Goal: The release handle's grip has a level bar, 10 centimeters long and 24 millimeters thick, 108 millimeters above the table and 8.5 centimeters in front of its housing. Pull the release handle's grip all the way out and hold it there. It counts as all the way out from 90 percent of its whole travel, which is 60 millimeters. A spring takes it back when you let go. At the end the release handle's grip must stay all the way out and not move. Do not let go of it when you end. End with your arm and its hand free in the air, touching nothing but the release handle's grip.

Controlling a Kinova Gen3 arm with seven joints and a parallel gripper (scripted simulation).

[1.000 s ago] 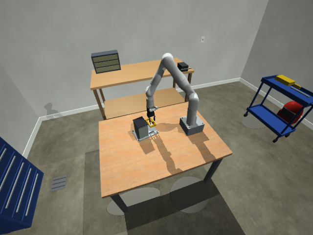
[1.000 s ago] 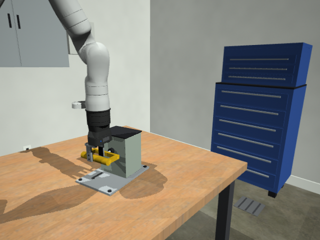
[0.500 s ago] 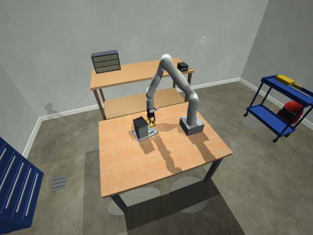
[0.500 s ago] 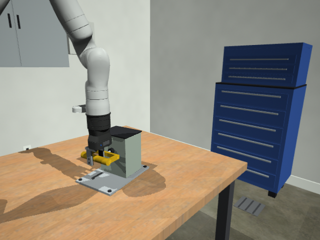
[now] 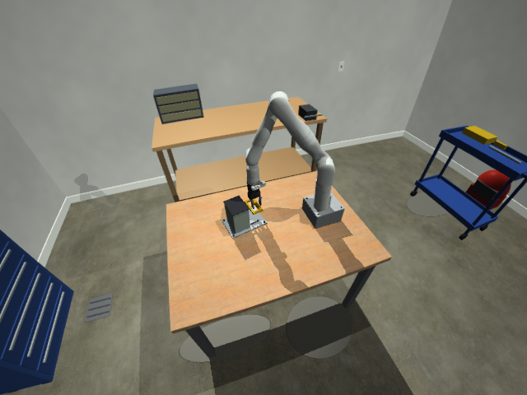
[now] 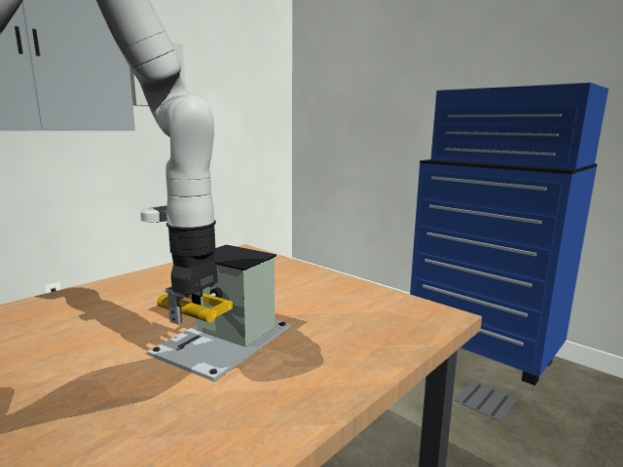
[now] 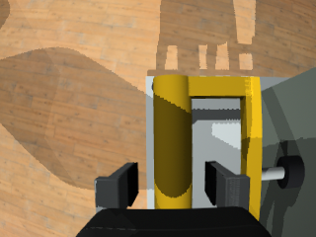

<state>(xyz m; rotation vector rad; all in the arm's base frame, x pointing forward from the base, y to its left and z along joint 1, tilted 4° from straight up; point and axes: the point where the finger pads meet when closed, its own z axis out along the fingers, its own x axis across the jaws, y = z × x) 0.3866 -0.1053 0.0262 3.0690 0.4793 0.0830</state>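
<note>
The gripper [image 7: 173, 186] points straight down with its fingers spread apart on either side of the yellow grip [image 7: 173, 137], clamping nothing. The grip juts from the housing [image 6: 249, 300] near the counter [image 5: 238, 281] centre, at nine o'clock from the arm's base [image 5: 336, 214].
</note>
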